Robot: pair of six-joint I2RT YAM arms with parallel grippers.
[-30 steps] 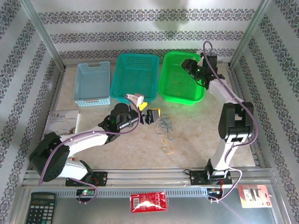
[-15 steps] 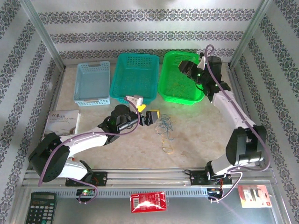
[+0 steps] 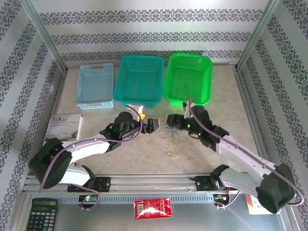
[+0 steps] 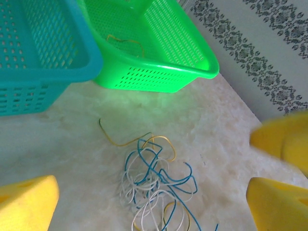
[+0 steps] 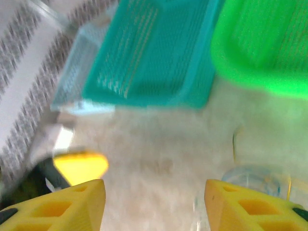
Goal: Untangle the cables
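The cables (image 3: pixel 169 132) lie in a loose tangle of thin blue, white and yellow strands on the table in front of the baskets. A separate yellowish loop (image 3: pixel 172 153) lies a little nearer. In the left wrist view the tangle (image 4: pixel 155 179) sits between my wide-open yellow fingers (image 4: pixel 29 202). My left gripper (image 3: pixel 153 124) is open just left of the tangle. My right gripper (image 3: pixel 173 120) is well above the table just beside its right side. The right wrist view is blurred; that gripper (image 5: pixel 154 199) is open and holds nothing. One yellow strand (image 4: pixel 126 39) lies in the green basket (image 4: pixel 159 72).
Three baskets stand in a row at the back: light blue (image 3: pixel 95 85), teal (image 3: pixel 139 79), green (image 3: pixel 188 77). A booklet (image 3: pixel 65 126) lies at the left edge. A calculator (image 3: pixel 42 214) and a red packet (image 3: pixel 152 208) sit on the front rail.
My right arm swung from above the green basket across to above the table beside the tangle. The left gripper shifted only slightly and stayed open.
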